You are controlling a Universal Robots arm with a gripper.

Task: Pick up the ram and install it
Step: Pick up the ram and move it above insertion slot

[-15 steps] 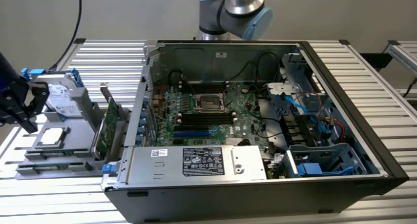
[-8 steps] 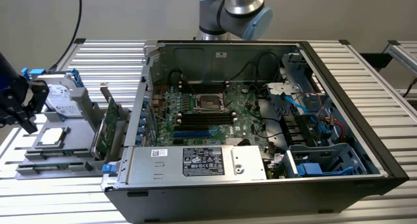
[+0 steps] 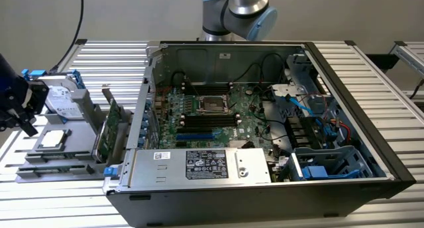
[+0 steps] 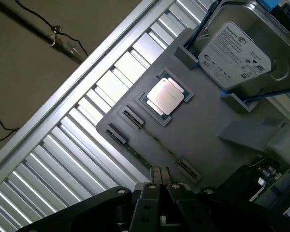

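My gripper (image 4: pixel 159 180) is shut, its dark fingertips pressed together with nothing between them. It hangs over the near end of a grey parts tray (image 4: pixel 203 130). The ram (image 4: pixel 139 155) shows as a thin greenish strip, edge-on in the tray's long slotted holder, and runs up towards my fingertips. Whether they touch it I cannot tell. In the exterior view my gripper (image 3: pixel 25 122) hovers at the far left, above the tray's (image 3: pixel 39 161) left end. The open computer case (image 3: pixel 265 114) stands in the middle, with long black memory slots (image 3: pixel 209 119) on its motherboard.
On the tray lie a silver processor (image 4: pixel 165 95) and a hard drive (image 4: pixel 237 54) in a blue-railed bay. A wider green expansion card (image 3: pixel 112 127) stands upright on the tray's right end, beside the case. Ribbed aluminium table (image 4: pixel 63 145) surrounds them. The arm's base (image 3: pixel 239 12) rises behind the case.
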